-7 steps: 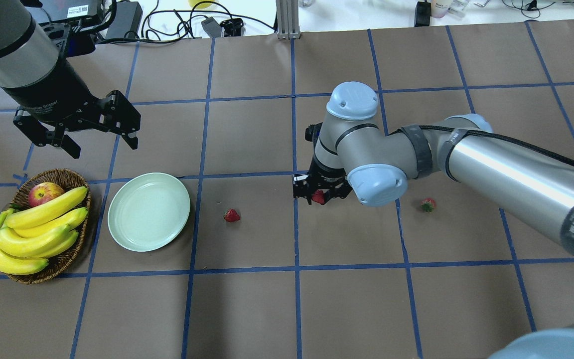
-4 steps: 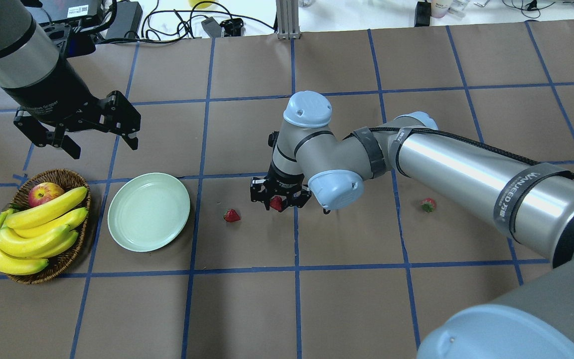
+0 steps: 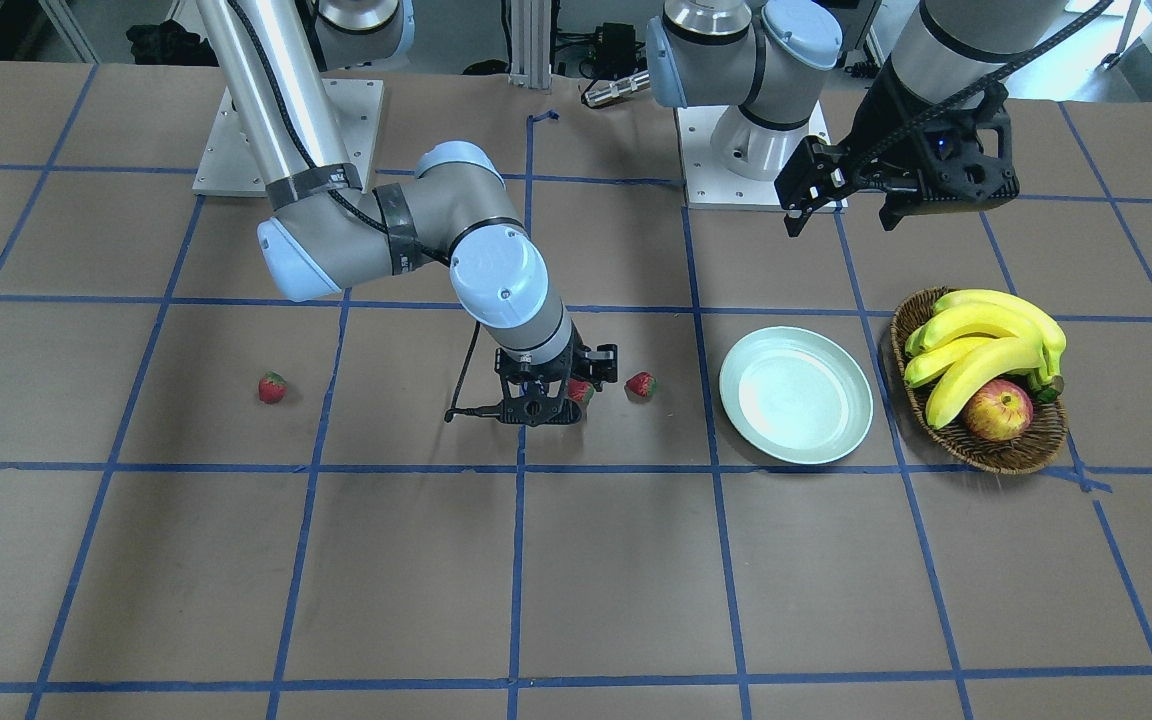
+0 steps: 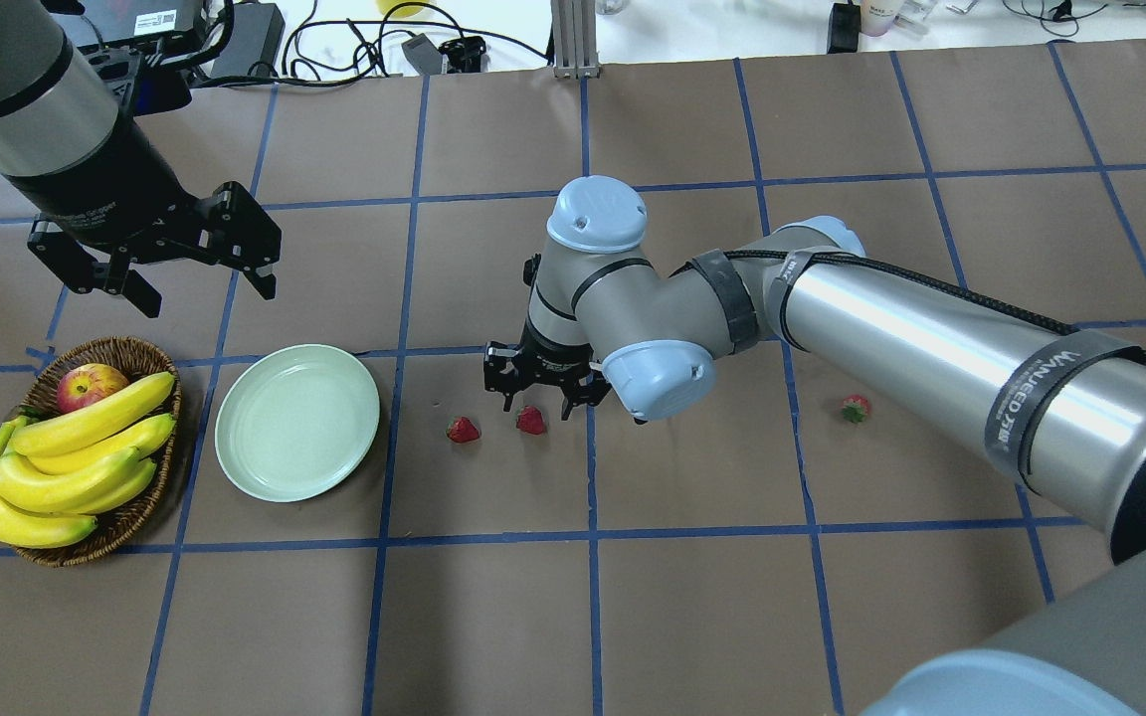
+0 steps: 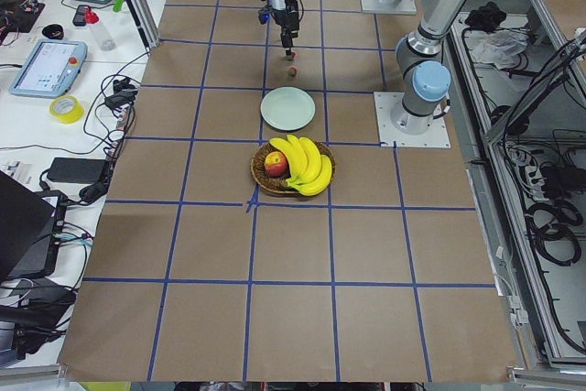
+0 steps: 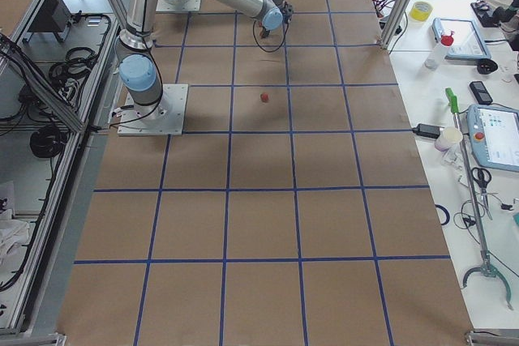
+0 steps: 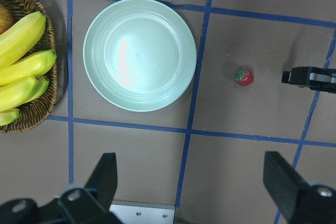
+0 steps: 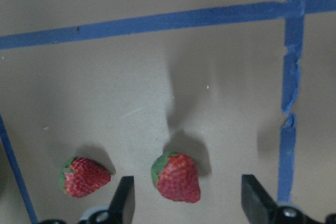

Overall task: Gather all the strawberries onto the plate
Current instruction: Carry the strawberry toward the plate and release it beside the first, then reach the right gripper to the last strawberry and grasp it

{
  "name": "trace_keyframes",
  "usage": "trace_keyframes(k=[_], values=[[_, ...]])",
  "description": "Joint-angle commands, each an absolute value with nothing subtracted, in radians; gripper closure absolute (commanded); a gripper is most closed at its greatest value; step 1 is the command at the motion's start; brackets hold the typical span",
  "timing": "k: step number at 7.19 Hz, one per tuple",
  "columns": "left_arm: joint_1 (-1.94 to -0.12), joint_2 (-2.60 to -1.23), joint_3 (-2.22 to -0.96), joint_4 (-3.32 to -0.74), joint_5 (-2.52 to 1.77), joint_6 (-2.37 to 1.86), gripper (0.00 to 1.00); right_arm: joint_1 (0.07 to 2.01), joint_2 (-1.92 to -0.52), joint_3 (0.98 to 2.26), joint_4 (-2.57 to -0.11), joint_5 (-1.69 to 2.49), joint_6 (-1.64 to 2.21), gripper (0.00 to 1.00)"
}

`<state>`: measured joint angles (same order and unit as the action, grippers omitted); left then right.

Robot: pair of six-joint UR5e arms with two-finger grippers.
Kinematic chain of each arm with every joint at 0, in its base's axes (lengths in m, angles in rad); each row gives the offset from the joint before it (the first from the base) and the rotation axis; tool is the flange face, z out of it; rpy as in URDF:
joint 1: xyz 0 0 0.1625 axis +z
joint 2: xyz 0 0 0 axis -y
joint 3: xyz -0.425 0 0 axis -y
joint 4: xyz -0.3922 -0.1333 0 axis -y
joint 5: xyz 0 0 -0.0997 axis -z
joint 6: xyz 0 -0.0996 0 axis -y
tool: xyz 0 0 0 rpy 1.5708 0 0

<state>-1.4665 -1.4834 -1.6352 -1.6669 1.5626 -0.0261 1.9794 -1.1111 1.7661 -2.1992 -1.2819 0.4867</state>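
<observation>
The pale mint plate (image 4: 296, 422) lies empty beside the basket; it also shows in the left wrist view (image 7: 139, 53). Three strawberries lie on the brown table. One strawberry (image 4: 531, 420) lies just under my open right gripper (image 4: 543, 396), between its fingers in the right wrist view (image 8: 177, 177). A second strawberry (image 4: 463, 430) lies close to its left, toward the plate. A third strawberry (image 4: 855, 409) lies far right. My left gripper (image 4: 203, 286) is open and empty, hovering above and behind the plate.
A brown wicker basket (image 4: 135, 517) with bananas (image 4: 66, 467) and an apple (image 4: 89, 385) stands left of the plate. My right arm (image 4: 881, 328) stretches across the table's right half. Cables and boxes lie beyond the far edge.
My right gripper moved left with a strawberry in it, then opened; that strawberry now lies on the table next to the second one. The left arm has not moved.
</observation>
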Motion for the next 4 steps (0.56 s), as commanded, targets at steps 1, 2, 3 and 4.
trace_keyframes(k=[1,2,3,4], values=[[-1.466,-1.483,-1.635,-1.667,1.563,-0.026,0.00,1.951,-1.178,1.766,-2.189,-1.337,0.489,0.00],[-1.466,-1.483,-1.635,-1.667,1.563,-0.026,0.00,1.892,-1.212,1.775,-2.180,-1.411,0.471,0.00],[-1.466,-1.483,-1.635,-1.667,1.562,-0.026,0.00,1.819,-1.244,1.776,-2.131,-1.467,0.381,0.00],[-1.466,-1.483,-1.635,-1.667,1.563,-0.026,0.00,1.754,-1.271,1.778,-2.087,-1.476,0.333,0.00]])
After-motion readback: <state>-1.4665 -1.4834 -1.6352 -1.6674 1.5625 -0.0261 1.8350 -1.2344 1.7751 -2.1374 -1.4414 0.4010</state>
